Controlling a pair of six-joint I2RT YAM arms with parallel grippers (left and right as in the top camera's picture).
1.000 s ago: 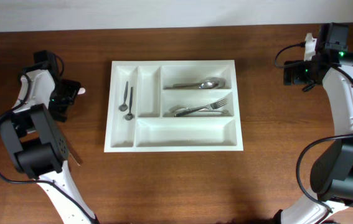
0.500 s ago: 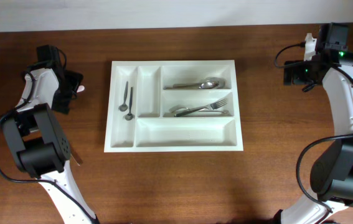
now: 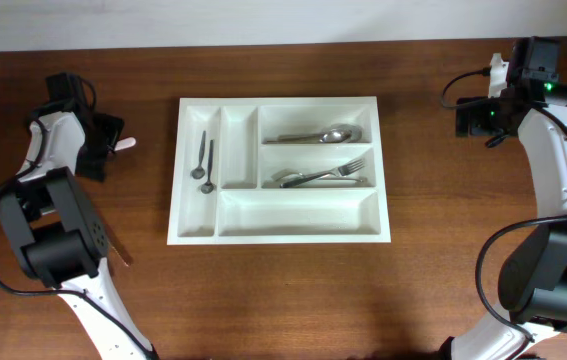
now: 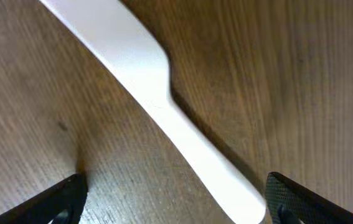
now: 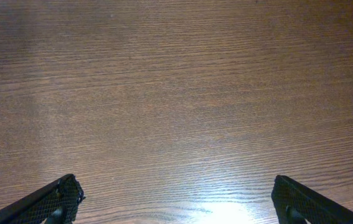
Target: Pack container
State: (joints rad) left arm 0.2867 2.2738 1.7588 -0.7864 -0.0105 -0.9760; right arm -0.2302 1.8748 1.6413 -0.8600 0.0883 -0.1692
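Observation:
The container is a white five-compartment cutlery tray in the middle of the table. Its left narrow slot holds two small spoons, the top long slot a spoon, and the middle long slot forks. My left gripper is open to the left of the tray, low over a white plastic utensil. In the left wrist view the utensil lies flat on the wood, its end between the open jaws and near the right finger. My right gripper is open and empty over bare wood at the far right.
The tray's second narrow slot and its bottom long slot hold nothing. A thin pale stick-like item lies on the table by the left arm's base. The table's back edge meets a white wall.
My left gripper has shifted slightly toward the far side, staying over the white utensil, which still lies on the table. The right arm has not moved.

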